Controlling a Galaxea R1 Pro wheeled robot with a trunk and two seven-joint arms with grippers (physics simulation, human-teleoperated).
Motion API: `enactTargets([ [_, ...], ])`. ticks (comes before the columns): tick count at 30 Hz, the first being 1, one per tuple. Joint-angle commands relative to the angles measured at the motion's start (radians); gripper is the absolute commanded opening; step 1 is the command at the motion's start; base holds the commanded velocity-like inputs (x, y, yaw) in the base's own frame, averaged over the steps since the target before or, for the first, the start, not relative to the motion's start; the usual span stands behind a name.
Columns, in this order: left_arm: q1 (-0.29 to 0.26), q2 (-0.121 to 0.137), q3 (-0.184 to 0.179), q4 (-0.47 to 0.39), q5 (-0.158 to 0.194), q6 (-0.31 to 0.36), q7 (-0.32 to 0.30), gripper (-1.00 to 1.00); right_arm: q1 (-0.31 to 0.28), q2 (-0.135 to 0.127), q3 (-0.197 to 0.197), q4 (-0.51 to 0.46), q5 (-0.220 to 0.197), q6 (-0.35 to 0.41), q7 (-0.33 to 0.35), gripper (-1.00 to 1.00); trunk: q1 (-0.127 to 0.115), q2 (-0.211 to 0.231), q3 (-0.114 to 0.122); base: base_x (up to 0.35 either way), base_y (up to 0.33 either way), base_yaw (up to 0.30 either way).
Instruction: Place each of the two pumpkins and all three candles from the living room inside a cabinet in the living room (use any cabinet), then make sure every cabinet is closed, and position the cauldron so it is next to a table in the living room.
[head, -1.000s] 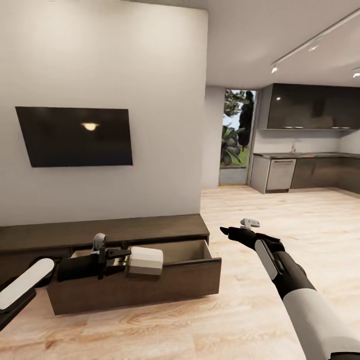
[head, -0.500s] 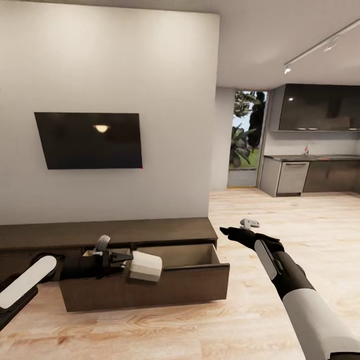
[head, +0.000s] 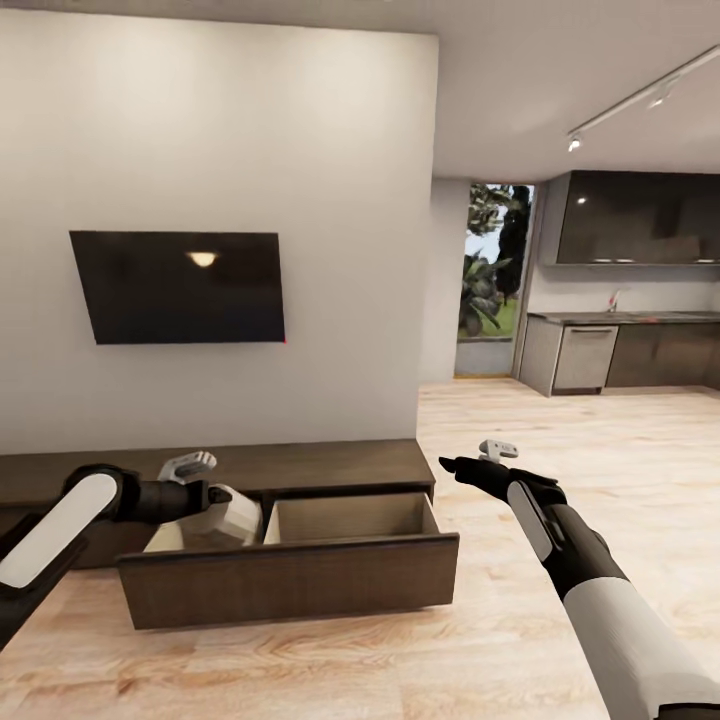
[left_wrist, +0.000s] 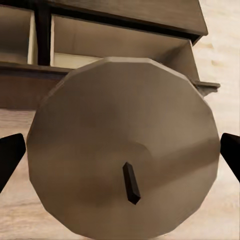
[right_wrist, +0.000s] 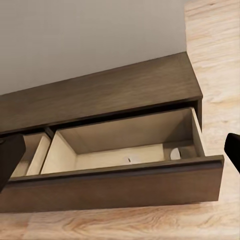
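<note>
Left tool (head: 215, 497) grips candle (left_wrist: 124, 165) — wick visible.

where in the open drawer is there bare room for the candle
The drawer is mostly bare: the pale floor between its side walls, from the front board to the back wall. Two small pale items sit toward the front board, one nearer the middle and one near the kitchen side, so those spots are taken. The left gripper holds the candle above the drawer's other end, beside the divider.

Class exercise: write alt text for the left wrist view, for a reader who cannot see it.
A pale, round candle with a short dark wick, seen end-on, sits between the left gripper's dark fingertips. Behind it, the dark-brown cabinet's drawer stands open.
</note>
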Motion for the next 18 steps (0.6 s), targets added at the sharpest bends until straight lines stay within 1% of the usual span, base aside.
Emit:
enactTargets([
  [1,-0.004,-0.007,-0.001,0.0,0.018,-0.003,0.038,-1.0,-0.001,-0.001,0.002,-0.001,-0.001,0.004,0.001,1.0,-0.004,0.007,0.002,0.0,0.0,0.0],
  [3,-0.009,-0.026,0.0,0.021,0.014,-0.003,0.097,-1.0,-0.001,-0.001,0.002,-0.001,-0.001,0.004,0.001,1.0,-0.012,0.021,0.008,0.0,0.0,0.0],
  [4,-0.011,-0.038,0.001,0.049,0.009,-0.004,0.127,-1.0,-0.001,-0.001,0.002,-0.001,-0.001,0.004,0.001,1.0,-0.015,0.028,0.011,0.0,0.0,0.0],
  [5,-0.013,-0.055,0.001,0.084,-0.001,-0.005,0.153,-1.0,-0.001,-0.001,0.002,-0.001,-0.001,0.004,0.001,1.0,-0.019,0.035,0.014,0.0,0.0,0.0],
  [6,-0.02,-0.078,0.001,0.121,-0.016,-0.005,0.174,-1.0,-0.001,-0.001,0.001,-0.001,-0.001,0.004,0.001,1.0,-0.023,0.042,0.018,0.0,0.0,0.0],
  [7,-0.032,-0.102,0.0,0.156,-0.037,-0.006,0.188,-1.0,-0.001,-0.001,0.001,-0.001,-0.001,0.004,0.001,1.0,-0.027,0.049,0.021,0.0,0.0,0.0],
  [8,-0.044,-0.128,0.0,0.195,-0.066,-0.006,0.197,-1.0,-0.001,-0.001,0.001,-0.001,-0.001,0.004,0.001,1.0,-0.031,0.056,0.024,0.0,0.0,0.0],
  [11,-0.084,-0.207,0.001,0.306,-0.171,-0.005,0.202,-1.0,-0.001,-0.001,0.0,0.0,-0.002,0.004,0.001,1.0,-0.042,0.077,0.033,0.0,0.0,0.0],
  [12,-0.104,-0.229,0.001,0.336,-0.196,-0.006,0.202,-1.0,-0.001,-0.002,-0.001,0.0,-0.002,0.004,0.001,1.0,-0.046,0.084,0.036,0.0,0.0,0.0],
  [13,-0.124,-0.248,0.001,0.365,-0.213,-0.006,0.201,-1.0,-0.001,-0.002,-0.001,0.001,-0.002,0.004,0.001,1.0,-0.05,0.091,0.04,0.0,0.0,0.0],
  [15,-0.161,-0.268,0.001,0.402,-0.231,-0.005,0.201,-1.0,-0.001,-0.002,-0.001,0.005,-0.002,0.004,0.0,1.0,-0.058,0.105,0.046,0.0,0.0,0.0],
  [18,-0.19,-0.279,0.002,0.422,-0.238,-0.005,0.2,-1.0,-0.001,-0.002,0.0,0.031,-0.003,0.001,0.0,1.0,-0.069,0.126,0.055,0.0,0.0,0.0],
])
